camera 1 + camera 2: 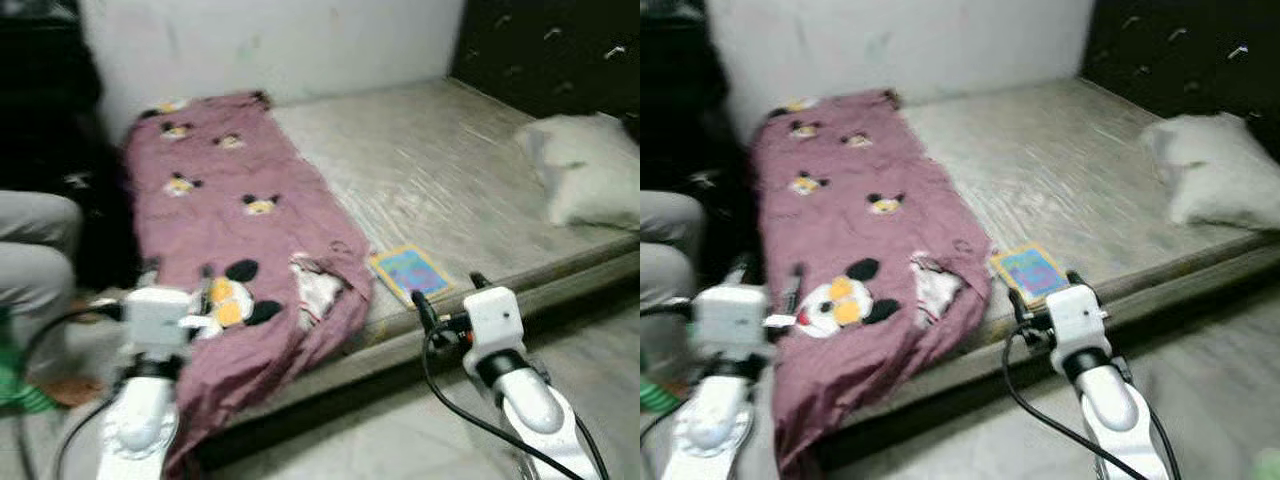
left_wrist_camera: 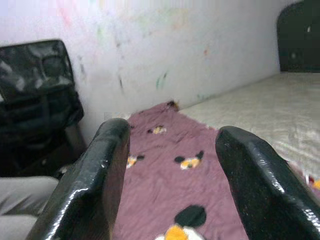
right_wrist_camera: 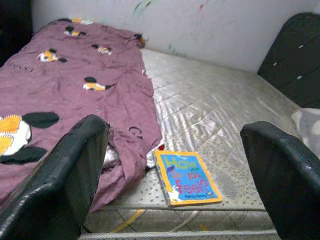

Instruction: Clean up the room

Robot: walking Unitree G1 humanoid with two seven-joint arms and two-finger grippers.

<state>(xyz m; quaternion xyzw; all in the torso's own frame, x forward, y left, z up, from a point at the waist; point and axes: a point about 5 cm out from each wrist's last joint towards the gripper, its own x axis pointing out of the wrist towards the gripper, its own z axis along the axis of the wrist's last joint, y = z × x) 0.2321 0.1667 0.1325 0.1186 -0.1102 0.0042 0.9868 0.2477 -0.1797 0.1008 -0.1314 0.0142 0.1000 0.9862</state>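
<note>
The robot's right gripper (image 3: 175, 165), its two black fingers (image 3: 55, 185) spread wide and empty, hangs just off the near edge of a bare mattress (image 1: 440, 170), aimed at a children's picture book (image 3: 187, 177) that lies flat between the line of its open jaws. The book, blue-covered with a yellow border, rests close to the mattress edge, just beside the hanging hem of a mauve blanket (image 1: 230, 230) printed with cartoon mouse faces. Its long axis runs roughly away from the gripper, angled a little toward the blanket, so the short near edge faces the fingers.

The left gripper (image 2: 172, 170), likewise open and holding nothing, hovers over the blanket's near end, well apart from the book. The right arm is plainly the nearer of the two, and a forward, slightly downward reach looks like the move the pickup calls for; the thin book lying flush on the mattress may prove hard to get a finger under.

A white pillow (image 1: 585, 165) sits at the far right by a dark headboard (image 1: 550, 50). A person's grey-trousered knee (image 1: 35, 250) shows at the robot's left, beside a black bag (image 2: 35, 85) against the marked white wall (image 2: 175, 45).
</note>
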